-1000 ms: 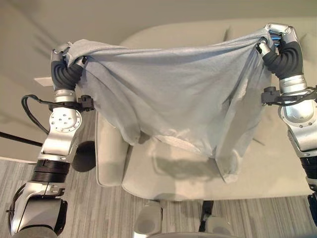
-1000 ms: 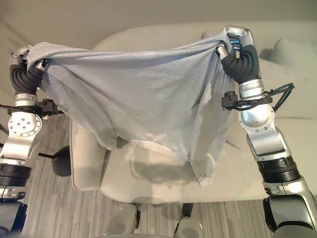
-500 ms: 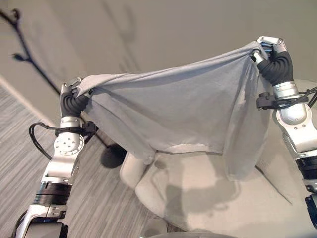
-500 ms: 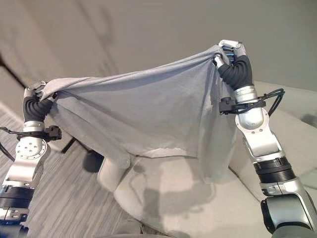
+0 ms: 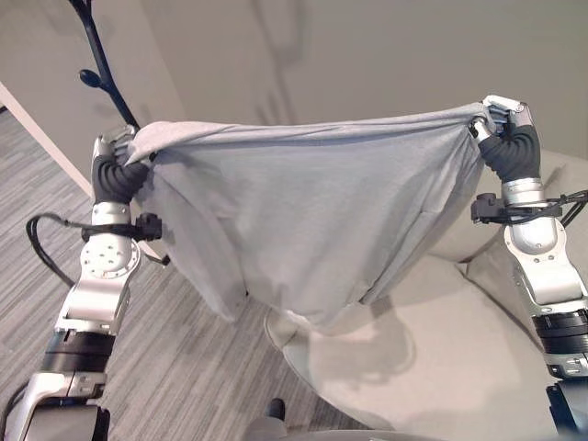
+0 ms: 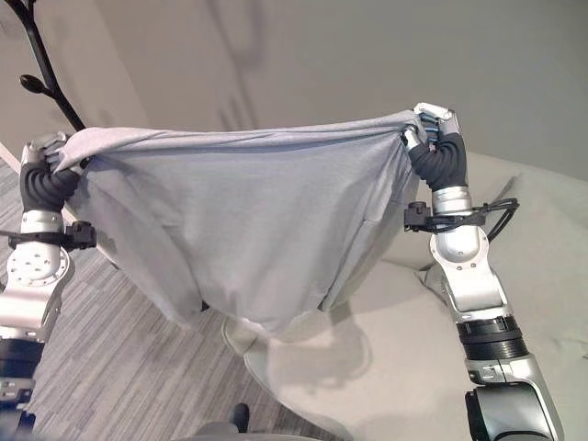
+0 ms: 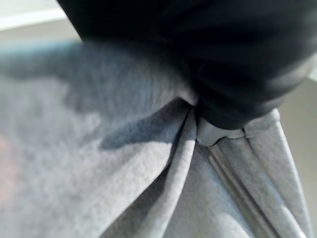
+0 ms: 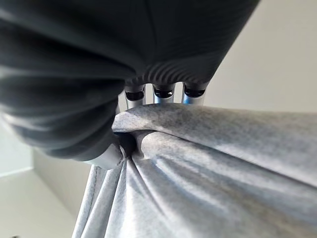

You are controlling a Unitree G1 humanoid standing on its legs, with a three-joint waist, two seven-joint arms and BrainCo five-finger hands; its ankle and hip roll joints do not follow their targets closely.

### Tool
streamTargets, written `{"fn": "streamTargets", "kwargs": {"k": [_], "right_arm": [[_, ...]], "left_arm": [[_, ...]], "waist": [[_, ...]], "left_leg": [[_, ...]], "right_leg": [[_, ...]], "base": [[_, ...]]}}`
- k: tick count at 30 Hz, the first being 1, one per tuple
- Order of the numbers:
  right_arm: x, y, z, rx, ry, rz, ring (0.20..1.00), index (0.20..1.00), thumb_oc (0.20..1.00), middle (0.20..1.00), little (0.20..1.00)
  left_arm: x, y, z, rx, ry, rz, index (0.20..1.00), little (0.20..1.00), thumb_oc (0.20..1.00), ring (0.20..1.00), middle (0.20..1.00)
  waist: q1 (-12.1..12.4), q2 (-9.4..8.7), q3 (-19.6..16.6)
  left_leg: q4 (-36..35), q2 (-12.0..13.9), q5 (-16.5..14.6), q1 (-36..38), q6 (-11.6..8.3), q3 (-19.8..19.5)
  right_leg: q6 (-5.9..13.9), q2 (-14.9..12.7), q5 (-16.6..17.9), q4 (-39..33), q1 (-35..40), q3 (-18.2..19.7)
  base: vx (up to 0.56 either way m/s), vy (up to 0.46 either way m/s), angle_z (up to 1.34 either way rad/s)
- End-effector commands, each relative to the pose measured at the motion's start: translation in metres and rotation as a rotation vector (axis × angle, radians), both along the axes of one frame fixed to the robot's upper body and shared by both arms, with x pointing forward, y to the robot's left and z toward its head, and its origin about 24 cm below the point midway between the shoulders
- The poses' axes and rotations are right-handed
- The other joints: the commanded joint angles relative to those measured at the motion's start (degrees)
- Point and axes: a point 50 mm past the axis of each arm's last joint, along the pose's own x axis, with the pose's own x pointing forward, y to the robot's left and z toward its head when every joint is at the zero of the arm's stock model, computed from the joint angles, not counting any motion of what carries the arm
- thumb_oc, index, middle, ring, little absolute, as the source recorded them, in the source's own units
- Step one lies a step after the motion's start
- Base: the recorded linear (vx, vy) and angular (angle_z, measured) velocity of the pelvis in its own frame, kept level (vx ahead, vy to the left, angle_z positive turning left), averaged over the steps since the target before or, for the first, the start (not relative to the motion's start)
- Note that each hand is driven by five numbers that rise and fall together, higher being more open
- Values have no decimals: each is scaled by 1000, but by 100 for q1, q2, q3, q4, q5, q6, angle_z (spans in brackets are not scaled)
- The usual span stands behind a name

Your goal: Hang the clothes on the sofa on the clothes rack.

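Observation:
A grey T-shirt [image 5: 303,220] hangs spread out in the air between my two raised hands. My left hand [image 5: 112,147] is shut on one top corner of the T-shirt at the left, and my right hand [image 5: 503,115] is shut on the other corner at the right. In the right wrist view the cloth [image 8: 198,163] is bunched under the curled fingers [image 8: 163,96]. In the left wrist view the fabric [image 7: 124,163] gathers into the hand. The black clothes rack [image 5: 99,64] rises behind my left hand at the upper left. The beige sofa [image 5: 432,358] lies below the shirt's hem.
A plain wall [image 5: 349,55] stands behind the shirt. Grey striped floor [image 5: 175,358] runs along the left, beside the sofa's edge. A white baseboard line [image 5: 37,129] crosses at the far left.
The whole view has swung left, so the camera has turned: the clothes rack has come further into sight and the sofa has slid to the lower right. Both hands still hold the shirt spread.

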Motion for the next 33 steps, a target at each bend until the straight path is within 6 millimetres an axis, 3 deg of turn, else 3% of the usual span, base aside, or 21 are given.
{"fn": "streamTargets", "kwargs": {"k": [1, 3, 6, 9, 13, 18, 20, 21, 22, 24, 26, 27, 28, 30, 32, 33], "right_arm": [[-8, -20, 49, -11, -214, -142, 200, 200, 200, 200, 200], [-9, -21, 52, -14, -224, -139, 200, 200, 200, 200, 200], [-8, -21, 48, -23, -196, -127, 200, 200, 200, 200, 200], [-7, -25, 40, -15, -163, -130, 200, 200, 200, 200, 200], [-6, -30, 32, -5, -121, -136, 200, 200, 200, 200, 200], [-11, -40, 26, 0, -98, -170, 200, 200, 200, 200, 200], [-13, -44, 27, -8, -97, -190, 200, 200, 200, 200, 200], [-13, -44, 29, -18, -101, -189, 200, 200, 200, 200, 200], [-13, -45, 30, -18, -102, -189, 200, 200, 200, 200, 200], [-15, -48, 30, -21, -100, -201, 200, 200, 200, 200, 200], [-19, -53, 32, -32, -117, -229, 200, 200, 200, 200, 200], [-23, -59, 35, -39, -129, -254, 200, 200, 200, 200, 200], [-23, -60, 36, -49, -138, -269, 200, 200, 200, 200, 200], [-24, -61, 36, -55, -130, -270, 200, 200, 200, 200, 200], [-28, -63, 37, -51, -139, -278, 200, 200, 200, 200, 200], [-28, -65, 38, -47, -142, -291, 200, 200, 200, 200, 200]], "left_arm": [[-12, 31, 35, 15, -140, 135, 200, 200, 200, 200, 200], [-10, 30, 38, 18, -134, 130, 200, 200, 200, 200, 200], [-7, 27, 31, -9, -112, 118, 200, 200, 200, 200, 200], [-8, 25, 23, -28, -93, 111, 200, 200, 200, 200, 200], [-14, 24, 7, -64, -62, 102, 200, 200, 200, 200, 200], [-14, 14, -2, -93, -48, 64, 200, 200, 200, 200, 200], [-12, 10, -1, -82, -46, 42, 200, 200, 200, 200, 200], [-11, 7, 3, -80, -60, 25, 200, 200, 200, 200, 200], [-11, 7, 4, -81, -61, 24, 200, 200, 200, 200, 200], [-9, 5, 8, -82, -74, 3, 200, 200, 200, 200, 200], [-6, 3, 14, -73, -84, -8, 200, 200, 200, 200, 200], [-3, 2, 22, -55, -96, -16, 200, 200, 200, 200, 200], [0, 1, 26, -47, -103, -21, 200, 200, 200, 200, 200], [1, 0, 30, -39, -107, -24, 200, 200, 200, 200, 200], [4, -4, 30, -44, -110, -39, 200, 200, 200, 200, 200], [6, -7, 32, -34, -110, -52, 200, 200, 200, 200, 200]], "waist": [[281, 343, -148], [239, 295, -102], [282, 258, -133], [365, 79, -231], [409, 3, -325], [375, 20, -298], [312, -4, -232], [258, -57, -166], [255, -52, -162], [135, -57, -134], [-7, -27, -194], [-122, 44, -256], [-156, 99, -276], [-160, 200, -297], [-259, 337, -406], [-284, 353, -435]], "left_leg": [[-549, 378, -590, 698, -169, 324], [-549, 142, -417, 575, 81, 267], [-549, -11, -276, 473, 244, 193], [-549, -203, -165, 425, 240, 153], [-549, -249, -138, 442, 210, 85], [-329, -275, -138, 369, 203, -65], [-54, -132, -207, 173, 111, -9], [89, 182, -214, 87, 19, -24], [113, 190, -232, 75, 9, -31], [107, 821, -79, 77, -65, -12], [-30, 1516, 316, 77, -199, 56], [-115, 1970, 640, 76, -391, 36], [-197, 2087, 708, 144, -514, -32], [-315, 2072, 650, 212, -616, -225], [-420, 1934, 327, 344, -840, -286], [-395, 1798, 138, 365, -854, -283]], "right_leg": [[437, -187, 298, 274, -258, 75], [282, 313, -478, 1101, -254, 610], [51, 1208, -1390, 1689, -202, 899], [-234, 1705, -1566, 884, 179, 1145], [-216, 1932, -1244, 83, 394, 1483], [-184, 1897, -1114, -290, 576, 1392], [-153, 1749, -1067, -286, 582, 1277], [-107, 1544, -1009, -250, 528, 1241], [-109, 1552, -1015, -246, 527, 1236], [-27, 1317, -1042, -151, 375, 1178], [78, 1144, -1069, -117, 328, 1142], [218, 918, -1081, -73, 379, 1128], [269, 844, -1085, -38, 379, 1091], [353, 774, -1080, -14, 438, 1116], [437, 565, -926, -2, 492, 1122], [437, 406, -776, -13, 474, 1163]], "base": [[-178, 408, -34], [-186, 387, -22], [-83, 162, 0], [1, 26, -2], [7, 0, 2], [-30, 41, 21], [-129, 203, 55], [-119, 244, 43], [-157, 324, 32], [-103, 277, 25], [9, 437, 10], [94, 557, 18], [86, 435, 35], [88, 309, 35], [124, 463, -11], [90, 575, -5]]}}
